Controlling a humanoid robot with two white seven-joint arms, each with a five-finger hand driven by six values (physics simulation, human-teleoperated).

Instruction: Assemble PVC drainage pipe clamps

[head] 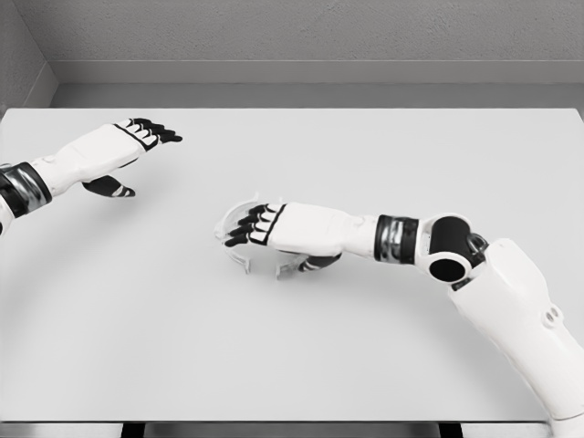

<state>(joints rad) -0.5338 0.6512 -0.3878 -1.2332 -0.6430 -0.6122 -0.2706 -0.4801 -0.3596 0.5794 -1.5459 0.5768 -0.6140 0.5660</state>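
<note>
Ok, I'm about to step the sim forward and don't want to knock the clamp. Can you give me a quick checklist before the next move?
1. Pipe clamp on the table: ok, it sits near the middle.
2. Right hand at the clamp: ok, it lies over it.
3. Firm grasp on the clamp: cannot tell, the hand hides the contact.
4. Left hand clear of the clamp: ok, it hangs far to the left, fingers relaxed, holding nothing.
5. Second clamp part ready: ok, it is partly visible under the right hand.

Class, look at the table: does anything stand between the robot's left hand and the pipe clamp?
Nothing visible does. Bare table lies between the left hand and the pipe clamp; the right hand already rests over the clamp.
</note>
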